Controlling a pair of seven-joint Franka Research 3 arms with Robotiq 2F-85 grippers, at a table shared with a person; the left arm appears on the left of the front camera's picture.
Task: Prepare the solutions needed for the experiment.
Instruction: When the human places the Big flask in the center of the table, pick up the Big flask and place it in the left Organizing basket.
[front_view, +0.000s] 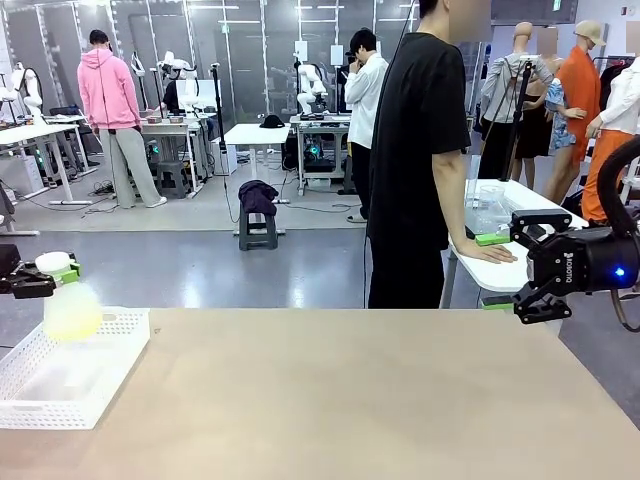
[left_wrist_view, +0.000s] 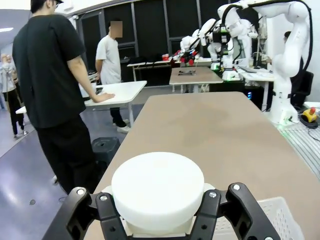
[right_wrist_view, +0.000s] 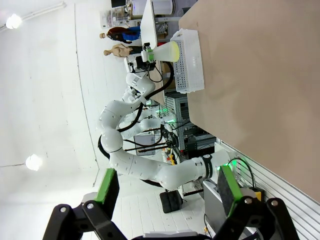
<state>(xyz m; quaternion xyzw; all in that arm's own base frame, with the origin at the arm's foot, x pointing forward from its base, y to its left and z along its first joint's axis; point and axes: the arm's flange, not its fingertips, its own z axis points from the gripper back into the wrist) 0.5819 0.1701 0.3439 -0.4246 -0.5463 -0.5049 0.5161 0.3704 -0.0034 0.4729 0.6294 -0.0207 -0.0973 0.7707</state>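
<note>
The left claw (front_view: 45, 277) sits at the very left edge of the front view, so most of its body and all of its arm are cut off. It is pinched on the neck of a flask (front_view: 71, 305), just under the flask's white cap (front_view: 53, 262). In the left wrist view that cap (left_wrist_view: 157, 187) hides the flask's body and whatever is in it, with the claw's (left_wrist_view: 157, 225) black fingers (left_wrist_view: 107, 215) pressed against the flask on both sides.

The flask hangs above the far end of a white basket (front_view: 110, 345) that stands on the left end of the desk (front_view: 350, 400). The solutions (front_view: 72, 312) show as a pale yellow-green glow through the flask's frosted bulb; the liquid level is too blurred to make out. The inside of the basket is washed out, so what it holds cannot be told.

From the right wrist view, rolled sideways, the flask (right_wrist_view: 162, 51) shows far off beside the basket (right_wrist_view: 189, 60), its contents (right_wrist_view: 169, 51) again yellow-green.

The right claw (front_view: 530, 265) hangs over the right end of the desk, spread wide and holding nothing; its green-padded fingers (right_wrist_view: 107, 187) stand far apart in its own view (right_wrist_view: 165, 187). A person (front_view: 425, 150) stands beyond the far edge, one hand (front_view: 490, 253) resting on another table.
</note>
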